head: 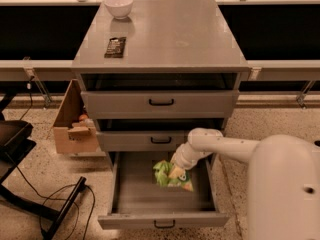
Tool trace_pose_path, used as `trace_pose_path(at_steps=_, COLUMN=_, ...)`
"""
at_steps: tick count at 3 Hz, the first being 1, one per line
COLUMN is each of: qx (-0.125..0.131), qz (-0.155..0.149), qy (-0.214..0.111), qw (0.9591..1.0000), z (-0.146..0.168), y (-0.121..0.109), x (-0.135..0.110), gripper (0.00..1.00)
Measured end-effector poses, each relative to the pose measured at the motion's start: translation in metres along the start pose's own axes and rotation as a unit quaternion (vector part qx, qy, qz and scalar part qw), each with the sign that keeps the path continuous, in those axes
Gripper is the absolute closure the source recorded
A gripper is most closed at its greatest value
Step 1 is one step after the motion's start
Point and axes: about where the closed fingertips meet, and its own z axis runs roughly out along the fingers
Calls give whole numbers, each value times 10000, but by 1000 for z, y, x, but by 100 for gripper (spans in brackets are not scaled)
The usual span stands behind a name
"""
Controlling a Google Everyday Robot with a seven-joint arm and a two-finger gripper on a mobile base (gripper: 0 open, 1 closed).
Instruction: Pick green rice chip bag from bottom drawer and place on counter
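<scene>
Hand (pixel 176 168) is raised over the open bottom drawer (pixel 162 219), touching the green rice chip bag (pixel 167 176) | it is clamped on the bag | bag hangs from the hand, off the drawer's floor | left, I judge: raise, set on counter (pixel 165 39)

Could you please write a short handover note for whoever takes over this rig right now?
The claw: raised over the open bottom drawer, right at the green rice chip bag.
Bag: right of the drawer's centre, under the claw.
On the counter: no bag yet; white bowl and dark packet on its left part.
Done: drawer open, claw at bag.
Left: raise the bag higher, set it on the counter.
</scene>
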Motion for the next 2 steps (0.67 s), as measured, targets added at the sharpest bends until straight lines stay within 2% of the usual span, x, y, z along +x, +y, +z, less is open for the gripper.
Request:
trace_pose_path(at_steps=1, qx=-632, qz=150, qy=-38, qw=9979, z=-33, y=70, x=-16, gripper=100)
trace_pose_path(at_steps=2, qx=-808, qz=297, qy=232, qw=9960, z=-81, y=106, x=-30, gripper=100)
